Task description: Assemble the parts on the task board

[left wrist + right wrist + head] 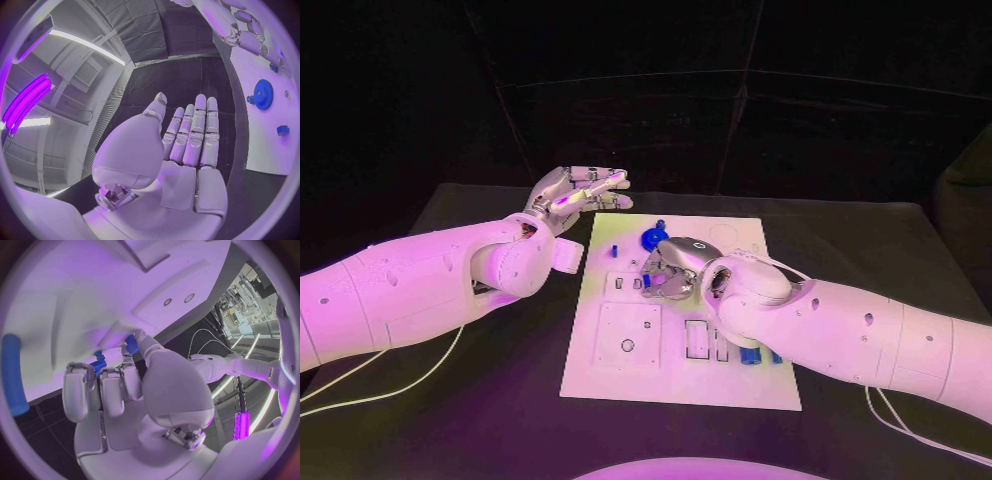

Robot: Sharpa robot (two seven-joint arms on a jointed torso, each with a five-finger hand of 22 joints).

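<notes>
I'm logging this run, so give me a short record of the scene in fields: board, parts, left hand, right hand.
board: white task board flat on the black table
parts: blue gear at the board's far end; small blue pieces near the right forearm
left hand: left hand raised beside the board's far left corner, fingers extended, holding nothing
right hand: right hand over the board's middle, fingers curled down onto a small blue part; whether it is gripped is unclear

Task board (678, 385) at mid desk (473, 420). Left hand (574, 195) off its far left corner; right hand (672, 268) over its middle, gear (653, 238) just behind.
</notes>
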